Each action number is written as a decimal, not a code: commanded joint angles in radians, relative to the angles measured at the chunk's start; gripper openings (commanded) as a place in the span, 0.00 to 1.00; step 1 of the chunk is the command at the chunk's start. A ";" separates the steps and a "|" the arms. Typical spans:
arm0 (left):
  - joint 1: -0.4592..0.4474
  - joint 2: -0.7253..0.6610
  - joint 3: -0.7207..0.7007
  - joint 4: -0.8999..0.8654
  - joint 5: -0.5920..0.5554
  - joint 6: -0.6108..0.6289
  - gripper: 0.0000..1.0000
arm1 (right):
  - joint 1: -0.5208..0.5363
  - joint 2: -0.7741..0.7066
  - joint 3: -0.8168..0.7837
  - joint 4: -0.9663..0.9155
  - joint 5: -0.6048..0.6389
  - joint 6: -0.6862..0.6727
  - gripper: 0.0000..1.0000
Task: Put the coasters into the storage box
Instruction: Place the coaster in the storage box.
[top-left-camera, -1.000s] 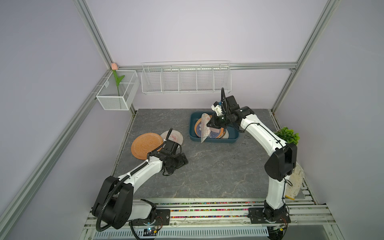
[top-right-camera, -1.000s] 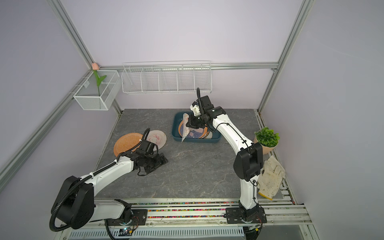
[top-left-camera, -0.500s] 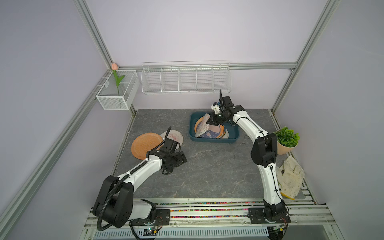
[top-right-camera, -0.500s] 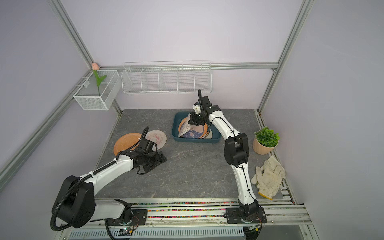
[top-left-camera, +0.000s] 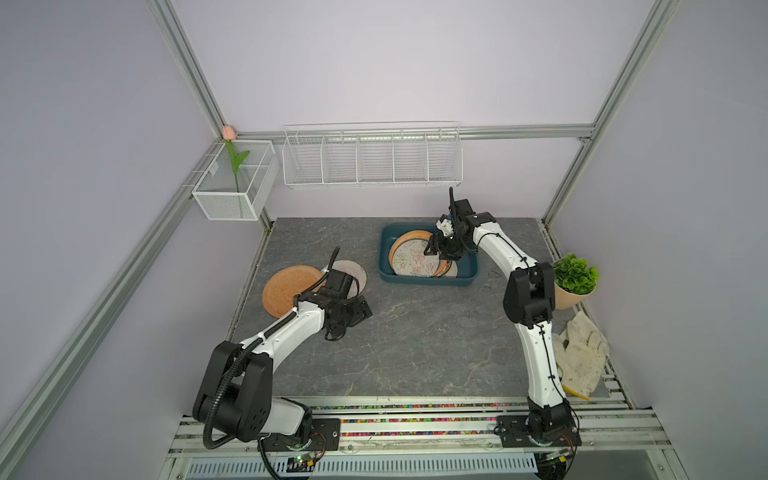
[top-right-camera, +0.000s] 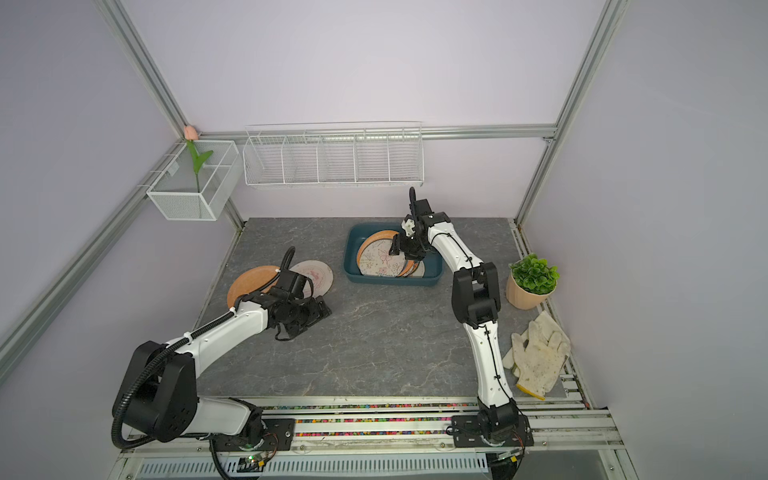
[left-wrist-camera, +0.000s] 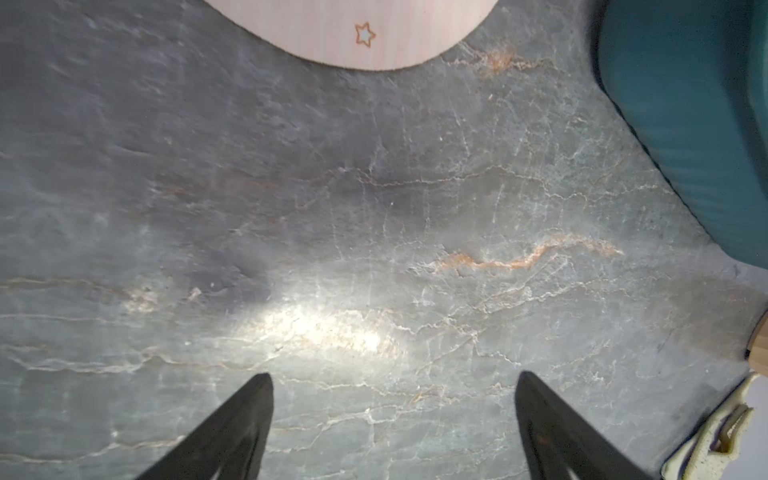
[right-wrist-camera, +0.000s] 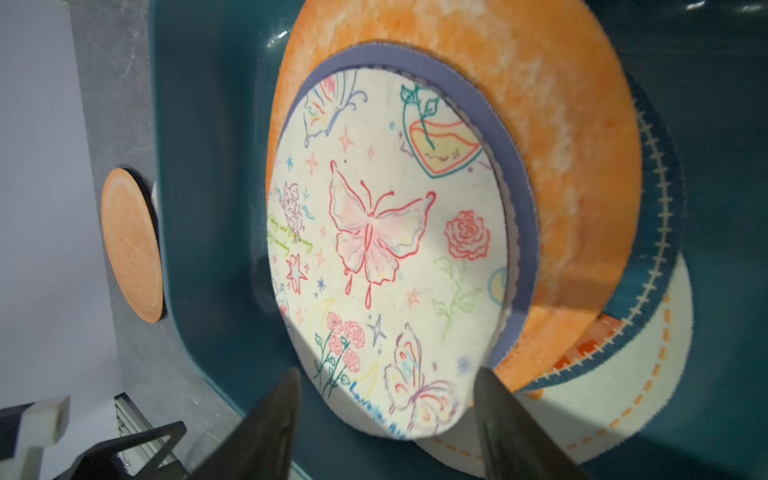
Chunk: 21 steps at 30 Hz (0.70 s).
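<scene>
- Right gripper jaws apart over box, table's 1 o'clock; butterfly coaster lies inside
- Lift straight, clear of its edge
- Left gripper apart, empty; orange coaster, pale coaster at 9 o'clock

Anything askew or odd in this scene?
Nothing spilled or damaged. In the storage box the butterfly coaster sits offset, overhanging the orange coaster beneath. Soiled gloves lie beside the table.
</scene>
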<state>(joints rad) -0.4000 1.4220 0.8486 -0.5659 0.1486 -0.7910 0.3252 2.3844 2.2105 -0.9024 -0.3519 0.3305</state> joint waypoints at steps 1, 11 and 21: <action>0.022 0.023 0.043 -0.030 -0.032 0.031 0.91 | 0.005 -0.057 -0.030 -0.020 0.017 -0.023 0.78; 0.088 0.126 0.246 -0.100 -0.146 0.120 0.77 | 0.005 -0.229 -0.211 0.055 -0.028 0.019 0.79; 0.206 0.400 0.585 -0.150 -0.207 0.197 0.54 | 0.012 -0.449 -0.487 0.143 -0.102 0.077 0.78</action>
<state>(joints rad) -0.2150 1.7588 1.3533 -0.6682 -0.0151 -0.6403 0.3317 1.9812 1.7855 -0.7979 -0.4088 0.3813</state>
